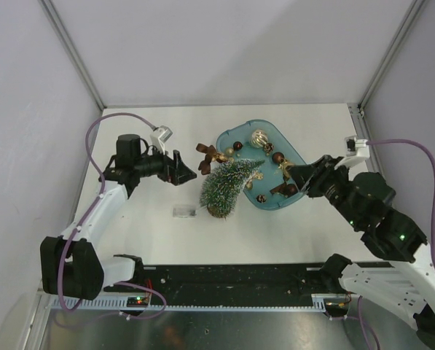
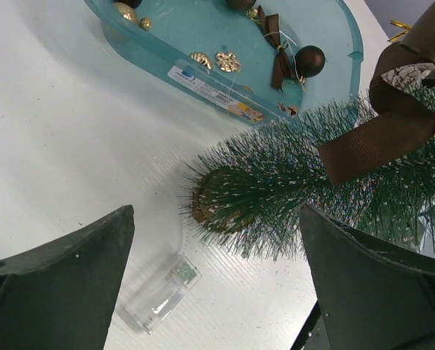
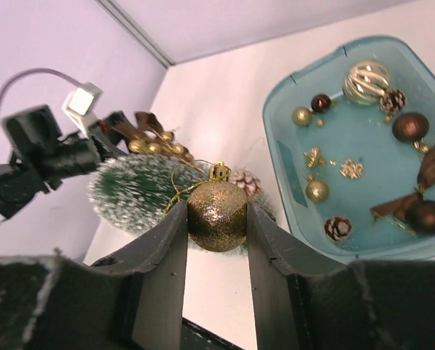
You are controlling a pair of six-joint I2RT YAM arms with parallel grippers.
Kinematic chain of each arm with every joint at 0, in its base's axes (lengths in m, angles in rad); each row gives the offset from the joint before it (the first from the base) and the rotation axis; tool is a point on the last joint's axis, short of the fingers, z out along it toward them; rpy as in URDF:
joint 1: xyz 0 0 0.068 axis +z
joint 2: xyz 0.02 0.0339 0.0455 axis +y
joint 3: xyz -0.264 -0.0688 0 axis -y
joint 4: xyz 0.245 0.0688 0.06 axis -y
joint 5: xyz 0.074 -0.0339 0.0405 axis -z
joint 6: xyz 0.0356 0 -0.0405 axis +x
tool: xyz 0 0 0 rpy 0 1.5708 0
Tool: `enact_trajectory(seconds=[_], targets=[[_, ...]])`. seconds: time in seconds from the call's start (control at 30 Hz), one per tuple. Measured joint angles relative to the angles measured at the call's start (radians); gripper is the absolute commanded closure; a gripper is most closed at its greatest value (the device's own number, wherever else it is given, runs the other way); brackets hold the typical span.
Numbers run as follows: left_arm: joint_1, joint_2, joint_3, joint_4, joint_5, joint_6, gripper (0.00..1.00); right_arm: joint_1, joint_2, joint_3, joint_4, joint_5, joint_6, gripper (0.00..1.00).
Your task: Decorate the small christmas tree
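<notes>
White tabletop and pale grey walls make up the whole working space. The small christmas tree (image 1: 230, 188), a cone of dark green bristles with white-frosted tips on a round brown wooden base, is upright. It stands on its base at the left rim of the teal oval plastic tray (image 1: 290, 144).

I judge the tree to be very light and easy to tip or push away. The bristles are soft and springy, so a pinch there would slip and may shed frosting. The hard wooden base, or the stem just above it, is the better place to take hold.

A brown ribbon bow (image 2: 392, 117) sits close by the upper bristles, just outside the tray's left rim. A small clear plastic box (image 2: 159, 295) lies further left of the tray, beyond the tree's base.

The left gripper (image 1: 182, 169) hovers left of the tray with its jaws spread wide and nothing between them. The right gripper (image 1: 299, 175), over the tray's right side, pinches a gold glitter ball ornament (image 3: 216, 219) between its two fingers. More baubles, pine cones and bows lie inside the tray.
</notes>
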Motion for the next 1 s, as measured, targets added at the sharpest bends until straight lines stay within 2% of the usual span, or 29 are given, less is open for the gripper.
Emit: enact_trajectory(seconds=[0.27,0.6,1.0], targets=[[0.011,-0.005,-0.008,0.005,-0.008,0.005,0.0,0.002,0.025,0.124,0.001,-0.025,-0.029,0.75],[0.012,-0.013,-0.009,0.005,-0.01,0.008,0.0,0.002,0.092,0.129,0.008,-0.094,-0.04,0.76],[0.013,-0.016,-0.009,0.005,-0.01,0.013,0.0,0.011,0.098,0.15,0.022,-0.128,-0.043,0.77]])
